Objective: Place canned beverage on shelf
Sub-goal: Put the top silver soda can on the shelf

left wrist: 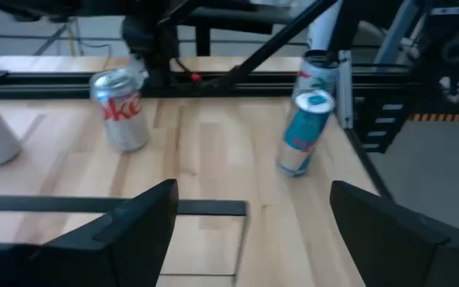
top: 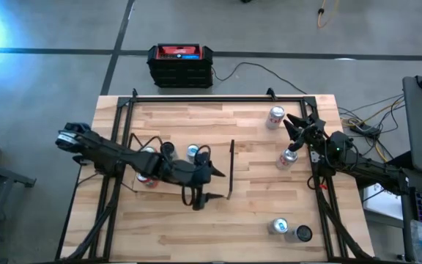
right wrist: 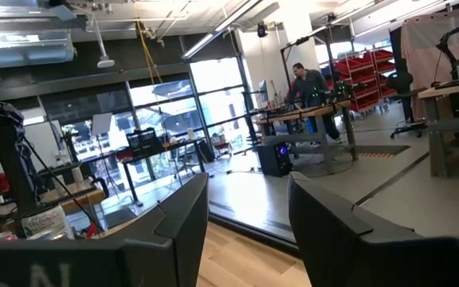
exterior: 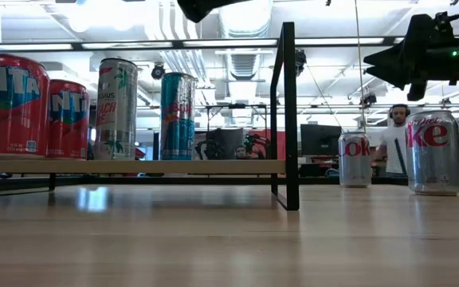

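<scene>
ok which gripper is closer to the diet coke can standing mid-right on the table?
Right. The right gripper hangs just above and beside the Diet Coke can, empty. The left gripper is over the shelf, well across the table.

1. At the far left of my low view, two red cans (exterior: 10,104) on the shelf (exterior: 134,166) read "NTA" and "NT".
2. At right, two silver cans (exterior: 434,151) show "oke" and "ke".
3. In my left wrist view, upper left, a silver can (left wrist: 120,108) reads "oke".

Robotics lab or workshop, exposed ceiling ducts (exterior: 237,20), red parts bins (right wrist: 366,89), workbenches (right wrist: 309,119)
</scene>
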Available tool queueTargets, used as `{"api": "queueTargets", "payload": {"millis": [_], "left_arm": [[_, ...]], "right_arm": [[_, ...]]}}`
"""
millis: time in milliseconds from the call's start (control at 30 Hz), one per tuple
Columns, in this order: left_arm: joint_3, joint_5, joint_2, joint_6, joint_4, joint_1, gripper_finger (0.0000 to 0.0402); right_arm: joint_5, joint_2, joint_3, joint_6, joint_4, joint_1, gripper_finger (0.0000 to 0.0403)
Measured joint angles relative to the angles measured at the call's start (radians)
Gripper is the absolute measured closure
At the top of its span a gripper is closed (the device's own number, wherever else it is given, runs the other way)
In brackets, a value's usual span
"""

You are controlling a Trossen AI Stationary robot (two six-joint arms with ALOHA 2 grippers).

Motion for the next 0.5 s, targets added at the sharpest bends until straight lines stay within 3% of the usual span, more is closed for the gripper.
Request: {"api": "queueTargets", "payload": {"millis": [500], "left_arm": [[0.0,-0.112,0.048,-0.074,0.07,-0.084,0.009]], "right_arm": [[0.0,0.0,0.0,0.0,0.0,0.0,0.0245]]}}
